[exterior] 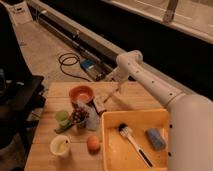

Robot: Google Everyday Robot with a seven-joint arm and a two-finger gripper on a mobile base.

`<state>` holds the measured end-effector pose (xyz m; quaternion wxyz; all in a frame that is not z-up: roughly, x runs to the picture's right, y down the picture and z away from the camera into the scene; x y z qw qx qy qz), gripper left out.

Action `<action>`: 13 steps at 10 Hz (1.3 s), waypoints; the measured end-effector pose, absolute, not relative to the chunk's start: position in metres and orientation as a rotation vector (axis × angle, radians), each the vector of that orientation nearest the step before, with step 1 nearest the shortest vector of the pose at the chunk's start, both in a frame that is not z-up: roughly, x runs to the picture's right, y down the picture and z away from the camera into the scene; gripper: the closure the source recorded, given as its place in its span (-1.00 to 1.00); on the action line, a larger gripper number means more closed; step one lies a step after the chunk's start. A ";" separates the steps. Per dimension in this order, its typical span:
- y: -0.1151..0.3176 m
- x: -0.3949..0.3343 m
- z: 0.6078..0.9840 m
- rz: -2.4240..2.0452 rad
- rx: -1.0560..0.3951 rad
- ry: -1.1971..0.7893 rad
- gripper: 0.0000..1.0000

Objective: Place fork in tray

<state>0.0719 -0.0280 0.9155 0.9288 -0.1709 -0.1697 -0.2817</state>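
The single camera view showed one wooden tabletop [135, 100] with one yellow tray [111, 150] filling its near right corner. Inside the tray lay one brush [133, 142] with a mostly white handle and a dark head, and one blue sponge [155, 138] nearer the right edge, the two apart.

One white arm [150, 82] reached in over the right edge toward the far edge. Its pincer [118, 82] hung above the tabletop close to the middle of the far edge. How far the pincer was open could not be told, nor whether it truly gripped anything.

One fork [112, 94], slim and pale, showed below the pincer. It was outside the tray, beyond the tray's far left corner, between the tray and the bowl.

One orange bowl [81, 93] stood near the far edge, left of the middle. One small block [99, 104] sat just beside it, toward the tray. There were two cups: one green cup [62, 116] midway along the left edge, and one pale cup [61, 145] toward the near left corner. One bag [80, 117] with dark contents lay next to the green cup. One orange ball [92, 143] rested near the near edge, just beside the tray's left wall.
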 end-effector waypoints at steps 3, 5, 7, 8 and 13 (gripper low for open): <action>-0.024 0.064 0.939 -0.619 -0.394 -0.335 -0.60; -0.025 0.069 0.962 -0.645 -0.431 -0.312 -0.60; -0.027 0.073 0.973 -0.655 -0.447 -0.298 -0.60; -0.026 0.078 0.978 -0.656 -0.461 -0.292 -0.60; -0.010 0.094 1.004 -0.627 -0.520 -0.311 -0.58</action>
